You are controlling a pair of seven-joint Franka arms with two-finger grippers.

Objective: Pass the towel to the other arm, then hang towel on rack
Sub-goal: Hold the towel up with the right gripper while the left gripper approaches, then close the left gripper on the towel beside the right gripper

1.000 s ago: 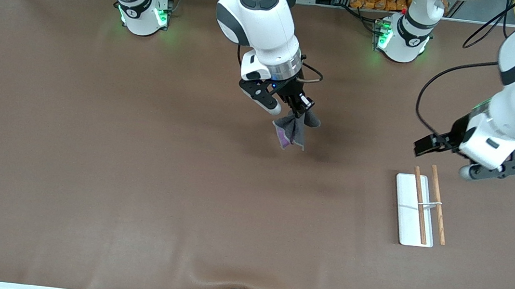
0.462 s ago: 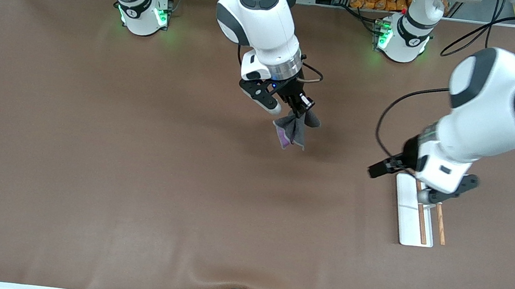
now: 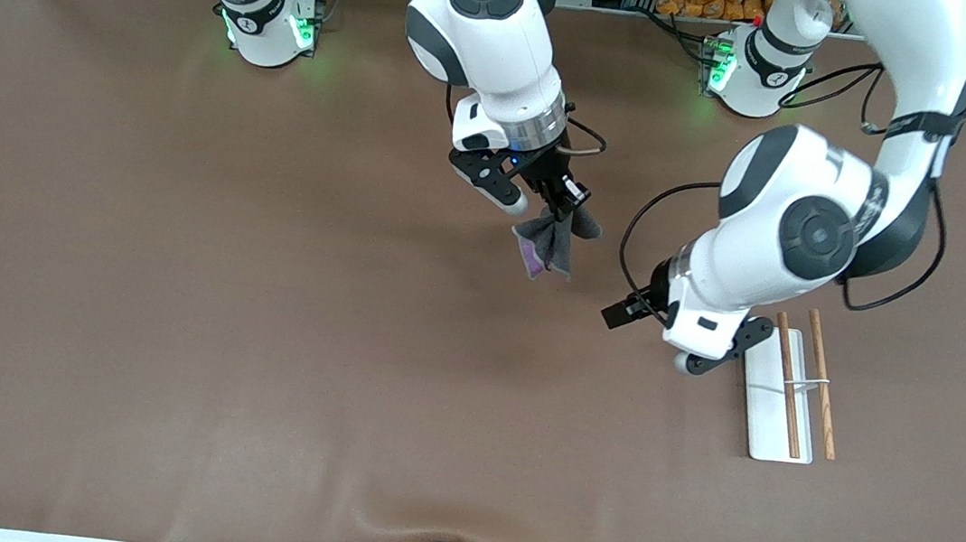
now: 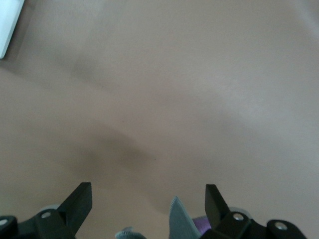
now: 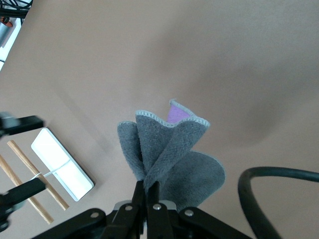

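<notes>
the towel (image 3: 552, 241) is hanging bunched from the right gripper (image 3: 565, 204), whose fingers are pinching it up over the middle of the table (image 3: 168, 317). the left gripper (image 4: 148, 204), fingers spread with nothing between them, is hovering just beside the rack (image 3: 783, 392).

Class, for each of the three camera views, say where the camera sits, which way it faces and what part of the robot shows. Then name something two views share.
Front view: high over the table, facing both bases; shows both arms, the right claw shut on the towel, and the rack.
Left wrist view: on the left arm, looking down at the table past its open left claw.
Right wrist view: on the right arm, looking past its claw at the hanging towel.
Shared: towel and rack appear in the front and right wrist views.
</notes>
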